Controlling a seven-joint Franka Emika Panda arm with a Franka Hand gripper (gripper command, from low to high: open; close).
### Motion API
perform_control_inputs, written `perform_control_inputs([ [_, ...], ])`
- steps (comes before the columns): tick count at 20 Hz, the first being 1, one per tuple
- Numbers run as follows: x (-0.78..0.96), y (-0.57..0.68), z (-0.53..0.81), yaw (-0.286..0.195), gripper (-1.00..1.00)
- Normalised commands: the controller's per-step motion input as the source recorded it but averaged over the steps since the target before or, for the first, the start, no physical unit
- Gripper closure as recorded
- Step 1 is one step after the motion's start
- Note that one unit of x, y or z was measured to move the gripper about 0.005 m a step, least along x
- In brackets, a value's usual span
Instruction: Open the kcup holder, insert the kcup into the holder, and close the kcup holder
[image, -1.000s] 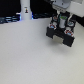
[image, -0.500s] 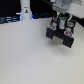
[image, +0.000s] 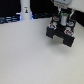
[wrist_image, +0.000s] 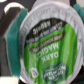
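We held the kcup (wrist_image: 50, 47) pinched in the gripper (image: 65, 16) above the kcup holder (image: 62, 31) near the counter's (image: 30, 55) far edge; centring it over a free slot before lowering seemed wise.

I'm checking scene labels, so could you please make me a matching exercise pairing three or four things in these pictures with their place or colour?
Things:
1. kcup
2. kcup holder
3. white post
4. table

Descriptions:
A. pale bare surface filling most of the exterior view
B. green lid, filling the wrist view close up
C. black box at the exterior view's right, under the gripper
D. stands at the back, toward the exterior view's left

Pairs: 1-B, 2-C, 3-D, 4-A
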Motion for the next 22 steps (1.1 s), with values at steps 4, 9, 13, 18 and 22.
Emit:
perform_control_inputs([
  [4, 0.0, -0.03, -0.23, -0.001, 1.0],
  [9, 0.02, -0.02, -0.26, -0.011, 1.0],
  [13, 0.03, 0.01, -0.28, -0.005, 1.0],
  [18, 0.12, 0.11, -0.17, -0.004, 1.0],
  [22, 0.12, 0.16, 0.03, 0.014, -1.0],
])
